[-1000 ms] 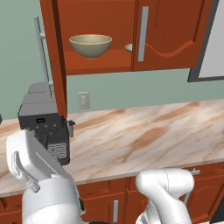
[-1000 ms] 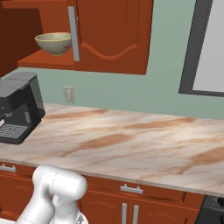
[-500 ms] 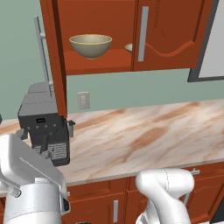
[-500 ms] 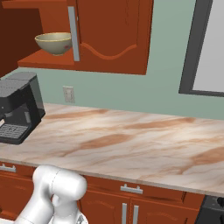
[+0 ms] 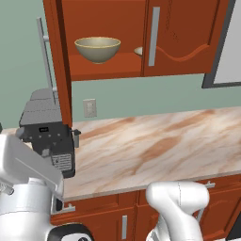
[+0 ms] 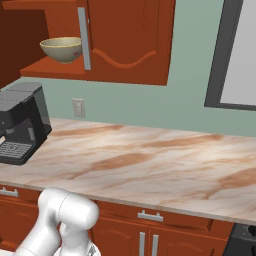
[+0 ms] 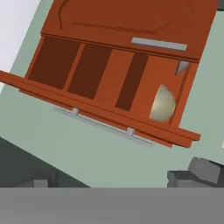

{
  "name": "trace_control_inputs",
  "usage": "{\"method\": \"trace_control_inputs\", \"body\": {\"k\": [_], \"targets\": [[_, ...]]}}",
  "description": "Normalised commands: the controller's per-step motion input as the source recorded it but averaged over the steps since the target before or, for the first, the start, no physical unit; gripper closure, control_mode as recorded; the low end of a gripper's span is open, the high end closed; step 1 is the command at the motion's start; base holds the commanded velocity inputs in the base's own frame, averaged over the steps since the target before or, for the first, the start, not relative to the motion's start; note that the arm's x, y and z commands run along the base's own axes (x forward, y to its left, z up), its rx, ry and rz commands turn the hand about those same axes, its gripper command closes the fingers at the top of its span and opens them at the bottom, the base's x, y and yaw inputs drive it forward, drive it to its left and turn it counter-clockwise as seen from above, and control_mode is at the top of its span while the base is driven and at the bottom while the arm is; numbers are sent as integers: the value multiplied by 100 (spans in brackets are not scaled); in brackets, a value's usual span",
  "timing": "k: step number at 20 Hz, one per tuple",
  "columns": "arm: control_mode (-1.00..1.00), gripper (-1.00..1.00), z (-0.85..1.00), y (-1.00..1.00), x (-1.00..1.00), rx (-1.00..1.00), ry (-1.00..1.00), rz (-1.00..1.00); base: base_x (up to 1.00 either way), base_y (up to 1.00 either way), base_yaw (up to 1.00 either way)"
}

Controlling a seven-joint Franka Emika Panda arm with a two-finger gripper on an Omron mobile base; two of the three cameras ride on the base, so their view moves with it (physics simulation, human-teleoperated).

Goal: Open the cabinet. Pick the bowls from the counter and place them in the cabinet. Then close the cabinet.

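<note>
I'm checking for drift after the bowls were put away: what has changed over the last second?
Only the white robot arm moved: its bulky segment at lower left of the left base view rose slightly and moved further left. The deep tan bowl and the second bowl's rim stayed in the red-brown cabinet, left door still open; black coffee machine unmoved.

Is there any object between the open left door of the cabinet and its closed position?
Nothing visible blocks it. The red-brown wooden door stands open; the deep tan bowl and the shallower bowl sit back on the shelf. The black coffee machine stands lower, on the marble counter.
</note>
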Motion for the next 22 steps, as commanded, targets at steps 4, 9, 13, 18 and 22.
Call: {"method": "trace_control_inputs", "body": {"k": [4, 9, 13, 18, 22], "targets": [[-100, -100, 0, 3, 20, 12, -4, -15, 0, 0, 0], [-100, -100, -4, 8, 19, 13, 0, -14, 0, 0, 0], [-100, -100, -11, 8, 24, 12, 0, -12, 0, 0, 0], [-100, -100, -19, 34, 31, 7, 0, -9, 0, 0, 0], [-100, -100, -11, 16, 38, 5, 0, -2, 0, 0, 0]]}}
